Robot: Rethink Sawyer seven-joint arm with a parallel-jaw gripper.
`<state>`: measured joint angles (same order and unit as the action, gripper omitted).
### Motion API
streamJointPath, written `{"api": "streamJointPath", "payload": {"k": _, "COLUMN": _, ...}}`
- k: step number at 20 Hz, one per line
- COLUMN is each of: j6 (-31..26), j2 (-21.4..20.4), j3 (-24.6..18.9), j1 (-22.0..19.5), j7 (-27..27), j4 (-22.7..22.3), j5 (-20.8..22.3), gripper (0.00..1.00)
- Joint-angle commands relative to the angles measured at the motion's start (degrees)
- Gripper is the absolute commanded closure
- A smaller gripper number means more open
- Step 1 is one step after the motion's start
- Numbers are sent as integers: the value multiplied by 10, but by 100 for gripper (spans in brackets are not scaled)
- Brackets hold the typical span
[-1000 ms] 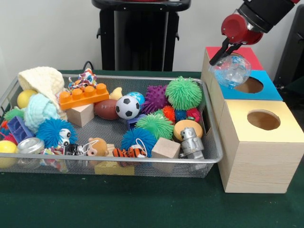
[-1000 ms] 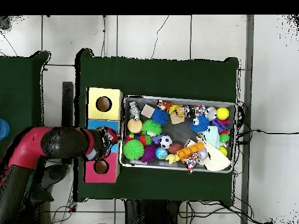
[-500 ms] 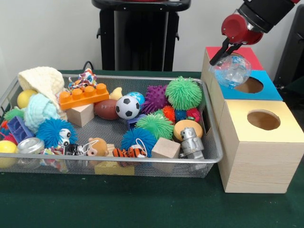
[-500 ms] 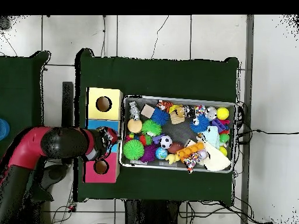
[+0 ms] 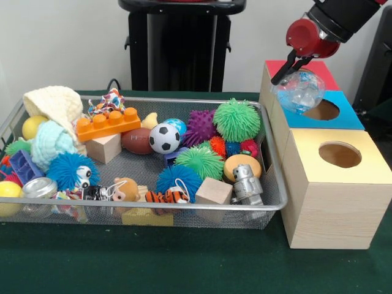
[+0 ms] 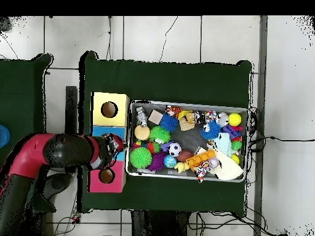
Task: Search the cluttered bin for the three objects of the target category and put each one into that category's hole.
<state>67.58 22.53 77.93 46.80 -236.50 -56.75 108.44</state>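
Green table, crowded bin, three boxes.

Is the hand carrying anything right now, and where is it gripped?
Yes: the hand holds a clear glittery ball by its top, hanging beside the blue box's hole.

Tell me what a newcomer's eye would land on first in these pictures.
First, the red and black arm's gripper at the upper right of the front view, shut on a clear glittery ball held over the blue box, beside its hole. Next, the wire bin crammed with toys, notably the green spiky ball, the soccer ball and the orange building block.
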Motion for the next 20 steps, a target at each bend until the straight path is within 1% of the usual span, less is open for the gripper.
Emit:
{"api": "streamJointPath", "payload": {"k": 1, "j6": 2, "j2": 6, "j3": -49, "j1": -4, "j7": -114, "j4": 75, "j5": -56, "gripper": 100}}
{"api": "streamJointPath", "payload": {"k": 4, "j6": 15, "j2": -6, "j3": -52, "j1": -4, "j7": -118, "j4": 84, "j5": -61, "gripper": 100}}
{"api": "streamJointPath", "payload": {"k": 6, "j6": 14, "j2": -8, "j3": -55, "j1": -4, "j7": -118, "j4": 87, "j5": -65, "gripper": 100}}
{"api": "streamJointPath", "payload": {"k": 10, "j6": 3, "j2": -9, "j3": -58, "j1": -4, "j7": -99, "j4": 81, "j5": -72, "gripper": 100}}
{"api": "streamJointPath", "payload": {"k": 13, "j6": 12, "j2": -14, "j3": -59, "j1": -9, "j7": -89, "j4": 83, "j5": -74, "gripper": 100}}
{"api": "streamJointPath", "payload": {"k": 20, "j6": 32, "j2": -17, "j3": -56, "j1": -10, "j7": -98, "j4": 94, "j5": -76, "gripper": 100}}
